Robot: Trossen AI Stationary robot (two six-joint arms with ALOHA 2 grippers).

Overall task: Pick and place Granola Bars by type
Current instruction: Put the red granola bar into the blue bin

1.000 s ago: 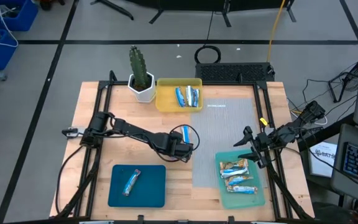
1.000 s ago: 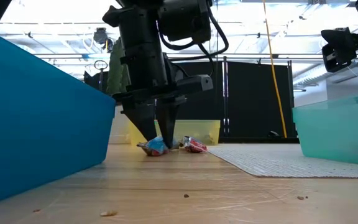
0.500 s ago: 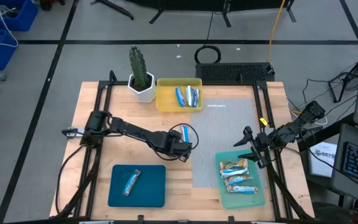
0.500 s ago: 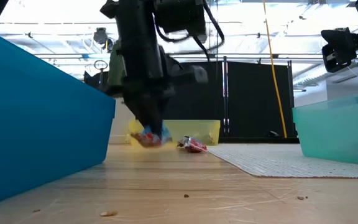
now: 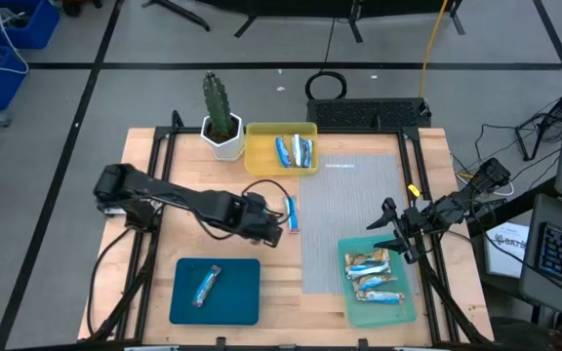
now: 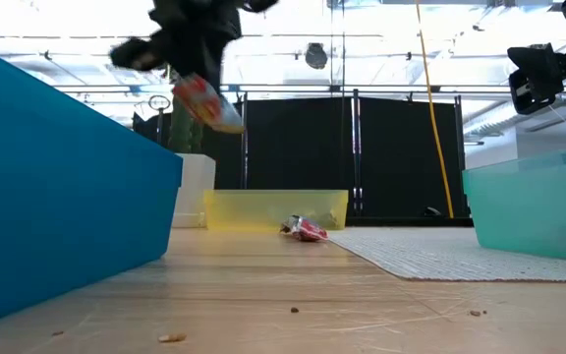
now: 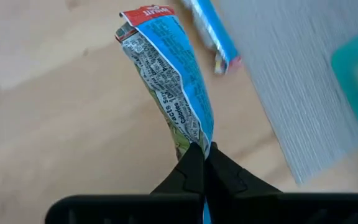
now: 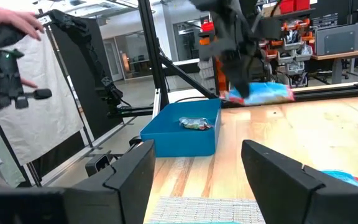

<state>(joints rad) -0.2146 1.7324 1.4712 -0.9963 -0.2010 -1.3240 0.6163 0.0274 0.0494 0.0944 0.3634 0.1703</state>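
From above, we see the left tool [image 5: 271, 230] near the middle of the surface [image 5: 144, 195], shut on a blue granola bar; that bar is mostly hidden under the arm here. Just beside it, at the mat's [image 5: 354, 210] edge, lies a second loose bar [image 5: 291, 214]. The yellow tray [image 5: 258, 161] at the far edge holds two blue bars [image 5: 295, 151], the dark teal tray [image 5: 237, 292] near the front left corner holds one, and the light teal tray [image 5: 359, 310] near the front right corner holds about four tan-and-blue ones. The right tool [image 5: 395, 232] waits beside that tray with its fingers wide and empty.

At surface level, we find the held bar [image 6: 204, 103] lifted well clear of the wood, though blurred. A reddish bar [image 6: 307, 231] lies in front of the yellow tray.

In the left wrist view, the fingers pinch one end of the blue-and-white wrapper [image 7: 169, 81], which hangs free.

In the right wrist view, the spread fingers [image 8: 278, 177] hold nothing.

We judge the sorting mostly done: one bar in hand to place, one left on the surface.
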